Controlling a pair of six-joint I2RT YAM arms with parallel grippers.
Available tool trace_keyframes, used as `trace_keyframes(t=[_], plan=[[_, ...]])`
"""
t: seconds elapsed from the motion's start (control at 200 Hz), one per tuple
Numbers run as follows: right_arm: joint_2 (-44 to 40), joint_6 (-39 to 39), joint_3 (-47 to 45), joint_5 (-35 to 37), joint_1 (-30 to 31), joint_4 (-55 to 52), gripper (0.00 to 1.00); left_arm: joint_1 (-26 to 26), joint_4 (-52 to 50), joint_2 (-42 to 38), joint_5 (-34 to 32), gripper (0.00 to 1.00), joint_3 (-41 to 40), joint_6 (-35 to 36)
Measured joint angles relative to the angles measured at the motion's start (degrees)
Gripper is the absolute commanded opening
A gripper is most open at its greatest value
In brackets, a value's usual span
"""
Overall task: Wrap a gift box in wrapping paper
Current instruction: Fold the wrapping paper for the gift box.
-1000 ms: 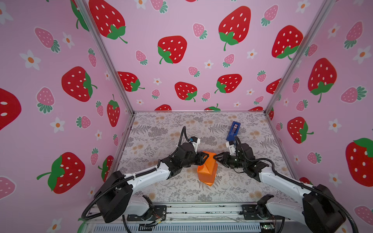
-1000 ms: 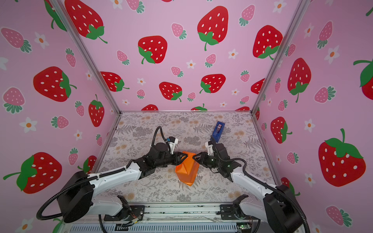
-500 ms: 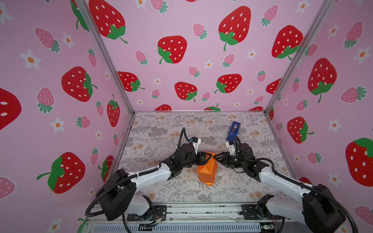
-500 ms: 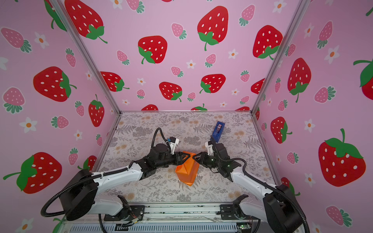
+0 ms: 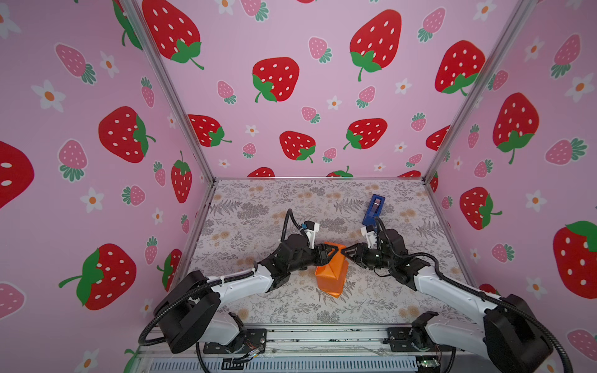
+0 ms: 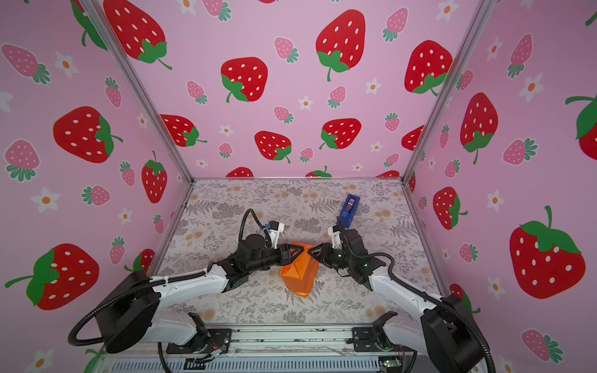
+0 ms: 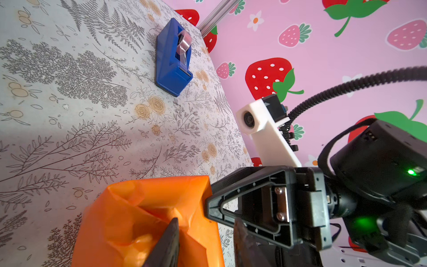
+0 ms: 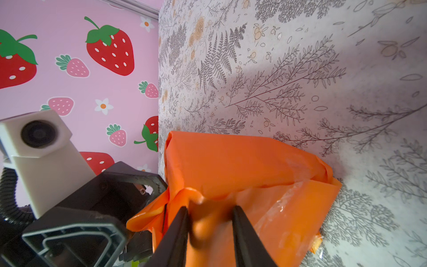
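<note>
Left gripper [image 5: 336,249] edged slightly onto wrapping paper [image 5: 332,274], part-spread, grip unclear; right gripper [image 5: 345,252] half-spread, pinching paper fold.

Bright, even light. Top views bend at their edges. The black fingers [image 8: 178,231] look blurred; beyond the jaws, soft shadow crosses the grey floral covering [image 8: 300,69].

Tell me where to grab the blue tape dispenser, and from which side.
Grip the blue tape dispenser across its two flat long sides, near the end holding the roll, coming down from above. It stands upright on its base and is narrow, so the jaws should span it; lengthwise it looks too long.
</note>
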Motion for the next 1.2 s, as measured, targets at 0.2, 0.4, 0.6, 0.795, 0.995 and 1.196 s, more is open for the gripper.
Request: trace_keyframes(t=[0.2,0.4,0.6,0.795,0.995,1.196], plan=[[0.0,-0.1,0.0,0.0,0.0,0.0,0.34,-0.3,2.8,0.0,-1.3,0.3,-1.4,-0.7],[0.0,-0.2,0.0,0.0,0.0,0.0,0.34,-0.6,6.9,1.2,-1.9,0.33,-3.0,-2.0],[0.0,-0.2,0.0,0.0,0.0,0.0,0.34,-1.1,10.7,2.2,-2.5,0.37,-3.7,-3.3],[0.0,-0.2,0.0,0.0,0.0,0.0,0.34,-2.6,14.2,3.6,-3.4,0.38,-3.8,-3.5],[0.0,-0.2,0.0,0.0,-0.1,-0.1,0.34,-3.3,21.4,5.8,-4.8,0.41,-5.1,-4.7],[-0.9,0.3,-0.1,0.0,-0.1,-0.9,0.35,-4.8,24.8,6.7,-7.3,0.42,-5.7,-5.1]])
